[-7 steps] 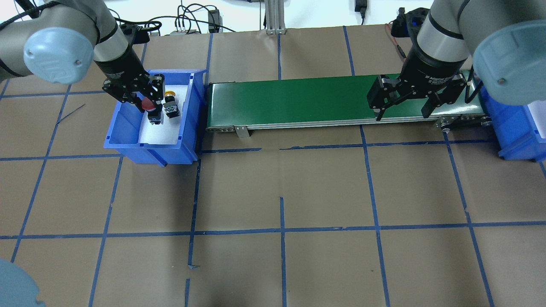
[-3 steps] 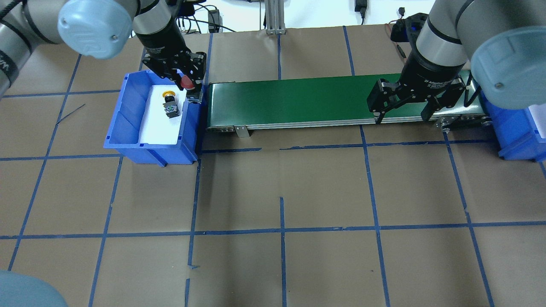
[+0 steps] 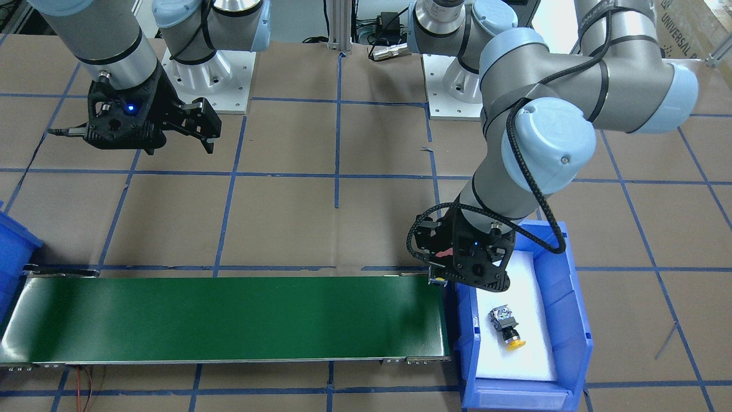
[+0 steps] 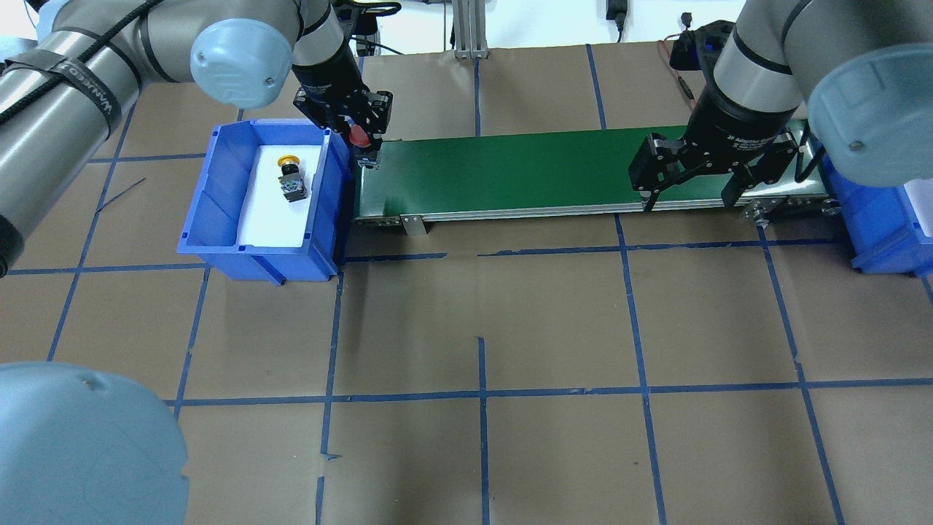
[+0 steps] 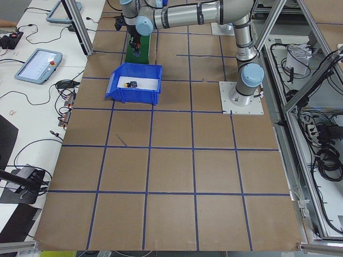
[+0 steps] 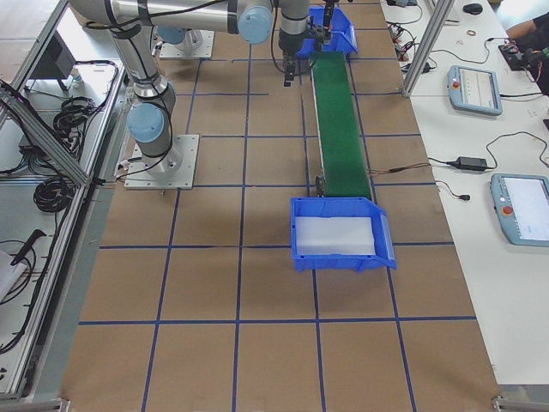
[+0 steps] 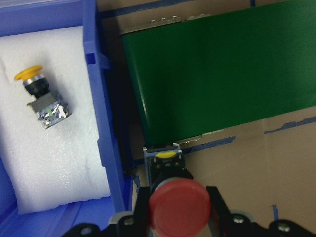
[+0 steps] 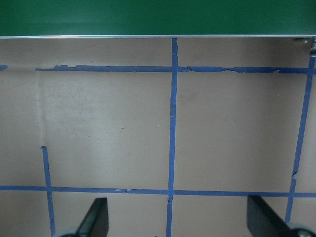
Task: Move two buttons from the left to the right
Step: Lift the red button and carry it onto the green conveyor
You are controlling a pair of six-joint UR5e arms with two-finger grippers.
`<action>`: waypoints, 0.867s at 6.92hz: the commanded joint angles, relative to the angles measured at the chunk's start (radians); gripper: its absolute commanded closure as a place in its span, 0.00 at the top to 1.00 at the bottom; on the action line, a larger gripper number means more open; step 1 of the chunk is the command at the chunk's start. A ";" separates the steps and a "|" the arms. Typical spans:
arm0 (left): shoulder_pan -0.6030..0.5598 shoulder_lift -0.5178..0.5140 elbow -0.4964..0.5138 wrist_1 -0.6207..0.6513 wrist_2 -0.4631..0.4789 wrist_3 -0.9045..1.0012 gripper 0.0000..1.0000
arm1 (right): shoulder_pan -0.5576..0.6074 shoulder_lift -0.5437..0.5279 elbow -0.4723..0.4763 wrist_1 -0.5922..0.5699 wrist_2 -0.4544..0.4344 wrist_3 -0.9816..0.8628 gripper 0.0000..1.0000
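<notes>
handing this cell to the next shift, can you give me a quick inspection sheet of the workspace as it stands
surface: brown paper-covered table with blue tape grid; long green conveyor belt between left blue plastic bin and right blue plastic bin.
job's things: red mushroom-cap push-button held at the belt's left-end corner; yellow-cap push-button lying on white foam in the left bin.
clutter: nothing seen.
grippers: left claw shut on the red button; right claw open, empty, by the belt's right end.
cables: black cable along the left arm; loose leads at the table's far edge.
surroundings: teach pendants on side benches.
</notes>
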 commanded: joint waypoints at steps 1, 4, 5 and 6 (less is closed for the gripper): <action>-0.001 -0.058 0.012 0.023 -0.048 -0.057 0.19 | -0.001 -0.003 0.001 0.002 -0.001 0.000 1.00; -0.001 -0.075 -0.002 0.023 -0.053 -0.094 0.21 | -0.002 -0.003 0.001 0.002 -0.001 -0.002 1.00; -0.001 -0.071 -0.008 0.022 -0.054 -0.123 0.30 | -0.001 -0.003 0.001 0.002 -0.001 -0.003 1.00; -0.001 -0.072 -0.008 0.029 -0.054 -0.126 0.74 | 0.001 -0.002 0.001 0.000 -0.001 -0.003 1.00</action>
